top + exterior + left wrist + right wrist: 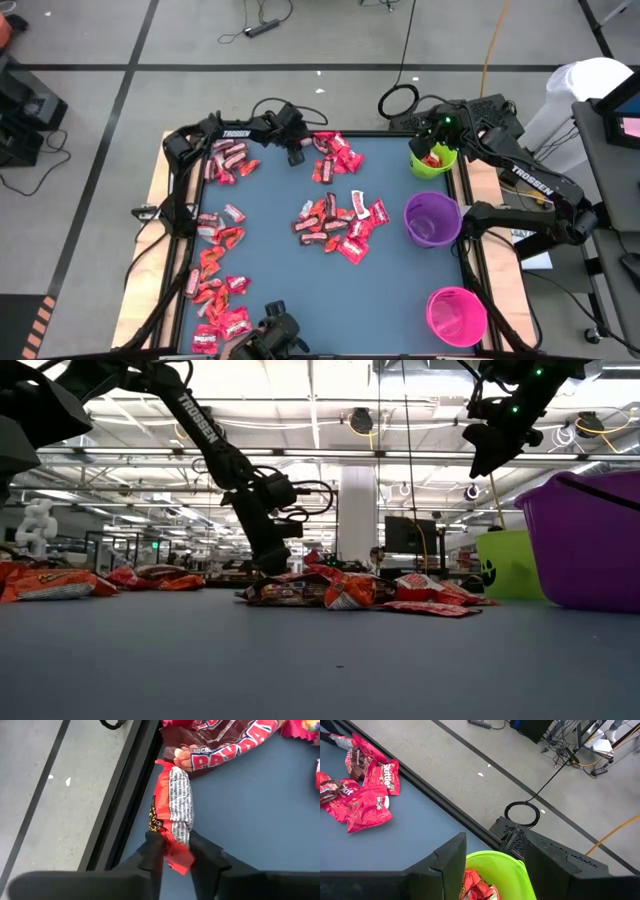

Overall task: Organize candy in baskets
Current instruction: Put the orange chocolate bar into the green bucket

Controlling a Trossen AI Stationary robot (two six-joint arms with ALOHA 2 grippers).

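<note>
Wrapped red candy lies in several heaps on the blue table (400, 290): far left (228, 160), far middle (335, 155), centre (340, 222) and along the left side (215, 290). My left gripper (177, 851) is down at the table's far edge (296, 155), shut on one red candy (177, 805) with white print. The green basket (433, 160), purple basket (432, 220) and pink basket (456, 316) stand in a row on the right. My right gripper (495, 840) hovers open above the green basket (495, 865), which holds some candy. My left gripper pinches the red candy's crimped end (176, 854) between its two fingers (154, 849). The fingers come slanting down and lie in line with the candy's length. The candy lies flat on the table beside the far edge; its other end reaches toward a maroon wrapper (225, 740).
The table's dark far rim (125, 805) runs right beside the held candy, with the floor beyond it. A black cable ring (522, 814) lies on the floor past the green basket. Bare blue surface stretches between the centre heap and the near edge.
</note>
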